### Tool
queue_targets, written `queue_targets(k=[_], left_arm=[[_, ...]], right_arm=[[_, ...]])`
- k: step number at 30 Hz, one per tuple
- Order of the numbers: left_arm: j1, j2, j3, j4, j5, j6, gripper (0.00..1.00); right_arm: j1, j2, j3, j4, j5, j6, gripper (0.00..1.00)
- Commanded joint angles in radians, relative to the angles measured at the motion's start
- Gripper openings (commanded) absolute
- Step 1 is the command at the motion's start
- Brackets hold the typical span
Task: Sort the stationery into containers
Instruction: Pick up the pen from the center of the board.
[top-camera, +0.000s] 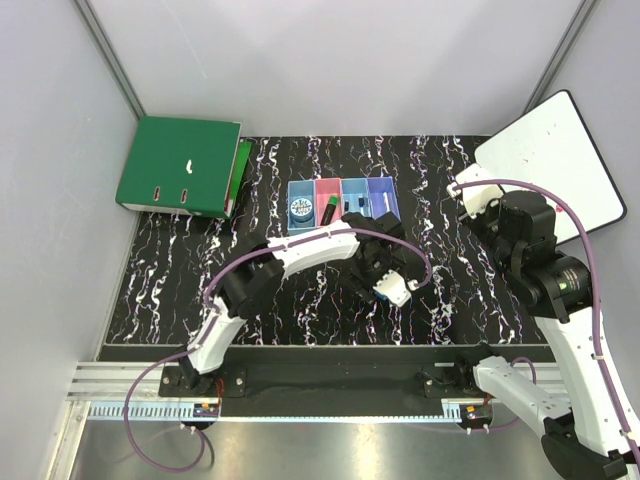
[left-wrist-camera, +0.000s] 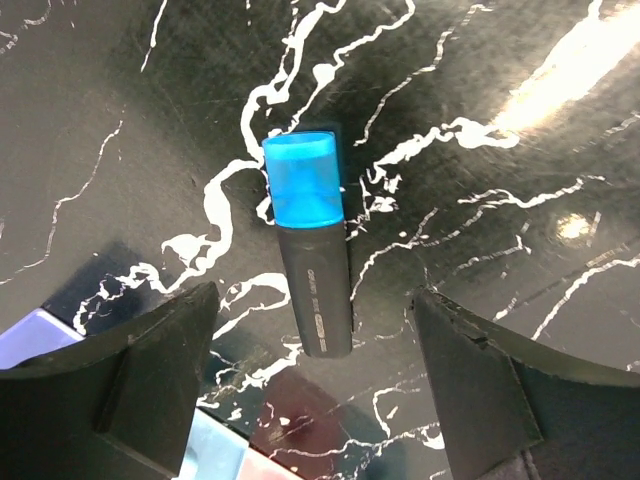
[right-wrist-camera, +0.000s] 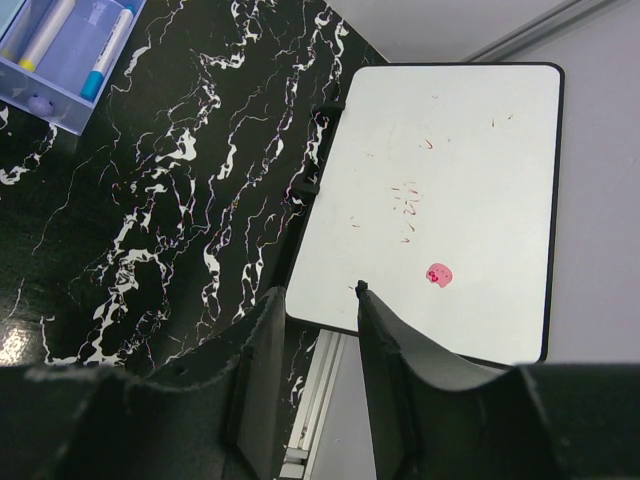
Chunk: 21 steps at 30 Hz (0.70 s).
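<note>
From above, the left gripper (top-camera: 372, 268) hides the marker (left-wrist-camera: 312, 262) and part of the containers (top-camera: 300, 184); its wrist view cuts the bins off at the lower edge; the marker, dark grey with a translucent blue cap, lies flat on the bench (left-wrist-camera: 520, 230) just near of the containers, between widely spread, empty fingers; the right gripper (right-wrist-camera: 320, 295), narrowly parted, holds nothing above the white board (right-wrist-camera: 450, 170).

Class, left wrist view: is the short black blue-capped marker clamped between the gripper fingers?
No, the black blue-capped marker lies on the black marbled table, touching neither of the open fingers of the left gripper.
</note>
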Motion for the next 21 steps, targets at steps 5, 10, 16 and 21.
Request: queue_targets(k=[5, 10, 16, 21], left_arm=[[-0.007, 0.05, 0.042, 0.023, 0.003, -0.024, 0.78], [-0.007, 0.089, 0.065, 0.025, -0.011, -0.037, 0.65], [-0.012, 0.107, 0.063, 0.023, -0.02, -0.052, 0.3], [-0.016, 0.116, 0.056, 0.023, -0.022, -0.073, 0.1]], right_arm=[[-0.005, -0.01, 0.014, 0.029, 0.004, 0.016, 0.42], [-0.004, -0.013, 0.009, 0.03, 0.001, 0.021, 0.42], [-0.004, -0.015, 0.016, 0.033, -0.003, 0.022, 0.42], [-0.004, -0.012, 0.028, 0.037, 0.0, 0.018, 0.42]])
